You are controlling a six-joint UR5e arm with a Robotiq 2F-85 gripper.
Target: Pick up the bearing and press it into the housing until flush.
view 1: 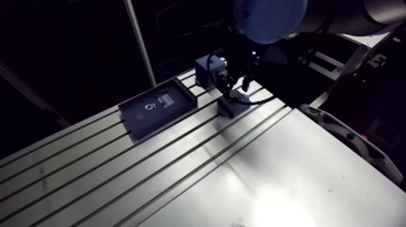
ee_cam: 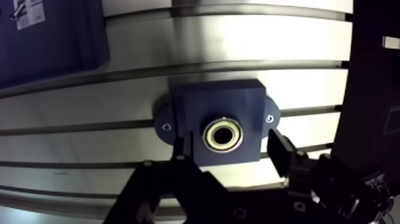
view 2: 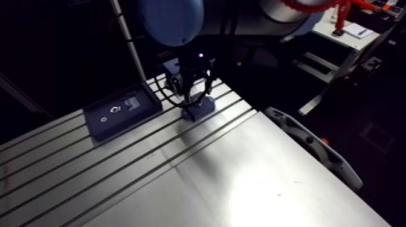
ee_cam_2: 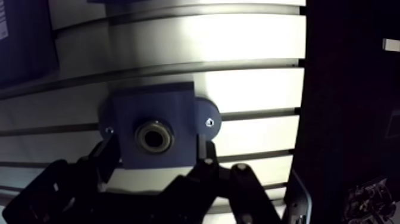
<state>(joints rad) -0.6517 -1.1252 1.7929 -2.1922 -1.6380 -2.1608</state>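
Apparently we saw the bearing [ee_cam: 223, 134] seated in the housing [ee_cam: 219, 101], claw [ee_cam: 231, 146] spread at three and nine o'clock; flushness check due.

The arm [view 1: 338, 18] comes down from above the housing [ee_cam: 217, 101], and its wrist [view 1: 241, 66] aims the gripper [ee_cam: 229, 150] steeply down at it. The gripper hangs just over the housing. Its two dark fingers [ee_cam: 186, 149] are spread wide, one at each side of the housing's near edge, gripping nothing.
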